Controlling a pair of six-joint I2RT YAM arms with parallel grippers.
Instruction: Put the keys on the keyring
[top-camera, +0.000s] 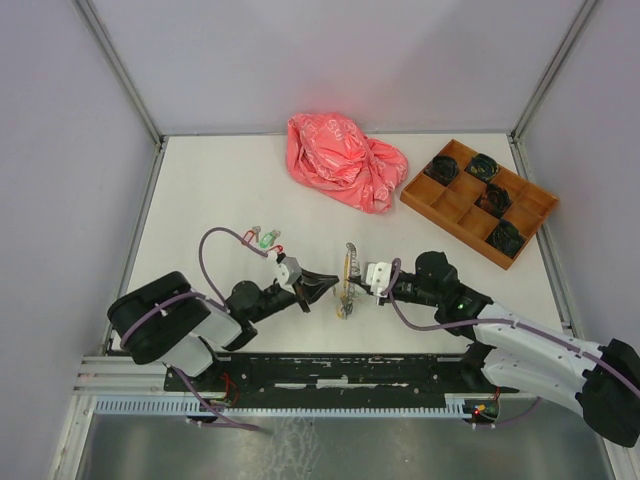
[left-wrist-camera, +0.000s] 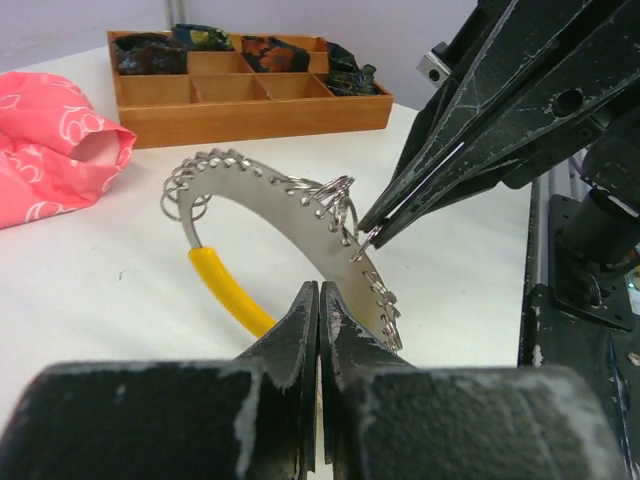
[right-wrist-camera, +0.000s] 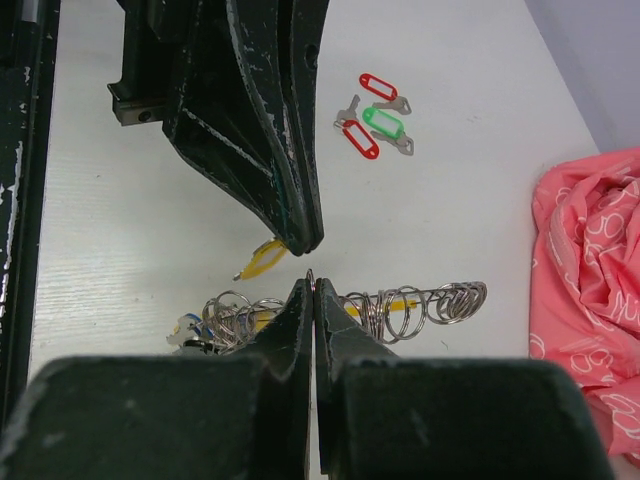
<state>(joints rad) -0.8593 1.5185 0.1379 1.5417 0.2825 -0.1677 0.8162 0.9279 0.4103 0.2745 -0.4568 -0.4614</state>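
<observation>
The keyring (top-camera: 349, 262) stands on edge between my two grippers: a wide silver ring (left-wrist-camera: 290, 215) with a yellow sleeve (left-wrist-camera: 225, 290) and several small wire loops strung along it. My left gripper (left-wrist-camera: 320, 290) is shut on a yellow-tagged key beside the keyring. My right gripper (right-wrist-camera: 313, 282) is shut on one small loop of the keyring (right-wrist-camera: 420, 300), facing the left gripper (right-wrist-camera: 308, 243). Loose keys (top-camera: 266, 238) with red and green tags (right-wrist-camera: 372, 120) lie on the table left of both grippers (top-camera: 333, 284) (top-camera: 357, 287).
A crumpled pink bag (top-camera: 345, 160) lies at the back centre. A wooden compartment tray (top-camera: 450, 228) with dark items stands at the back right. A blue-tagged piece (right-wrist-camera: 185, 330) lies by the ring's near end.
</observation>
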